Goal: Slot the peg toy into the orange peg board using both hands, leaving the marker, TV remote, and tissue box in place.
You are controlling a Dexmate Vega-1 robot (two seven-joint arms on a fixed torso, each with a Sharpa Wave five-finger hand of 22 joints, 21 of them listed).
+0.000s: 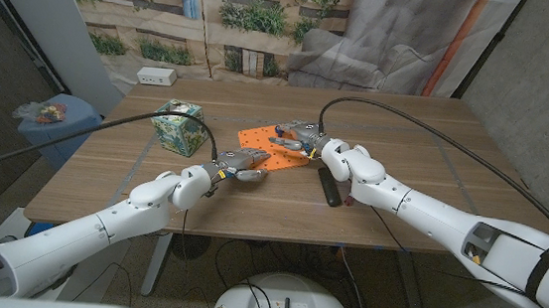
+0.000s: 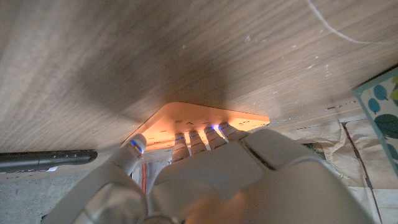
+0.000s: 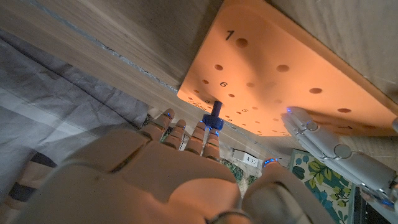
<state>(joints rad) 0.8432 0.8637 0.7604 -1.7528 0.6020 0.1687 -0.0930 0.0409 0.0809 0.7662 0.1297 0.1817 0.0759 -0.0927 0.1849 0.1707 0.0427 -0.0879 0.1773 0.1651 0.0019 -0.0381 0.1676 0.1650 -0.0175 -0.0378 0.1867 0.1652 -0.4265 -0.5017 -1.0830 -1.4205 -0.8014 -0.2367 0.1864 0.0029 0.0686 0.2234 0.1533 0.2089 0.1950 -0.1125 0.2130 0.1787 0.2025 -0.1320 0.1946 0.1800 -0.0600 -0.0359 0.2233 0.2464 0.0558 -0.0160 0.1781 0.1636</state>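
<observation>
On the wooden table (image 1: 396,135), near the middle, the orange peg board (image 1: 268,139) is lying flat. Both robot hands are sitting right at it.

The right hand (image 1: 296,136) is reaching over the far side of the board. From the right wrist view, its fingers (image 3: 208,132) are open beside a small blue peg toy (image 3: 214,117). The peg is standing up on end just over the board's holes and printed numbers. I cannot tell if its tip is touching the board or sitting in a hole. In the head view the peg is small, but I can make it out beside the fingers.

The left hand (image 1: 241,165) is sitting at the near corner of the board. From the left wrist view, its fingertips (image 2: 211,130) are reaching to the edge of the board, and the rest of the board is hiding behind the hand. This hand is open and is not gripping the board.

A black TV remote (image 1: 329,185) is lying on the table just beside the right wrist, and part of it is hiding under the arm. A green patterned tissue box (image 1: 178,128) is standing near the left side of the board, a little apart from it. A dark, thin thing like a marker (image 2: 46,159) is showing in the left wrist view, but it is blurry and cut off at the edge.
</observation>
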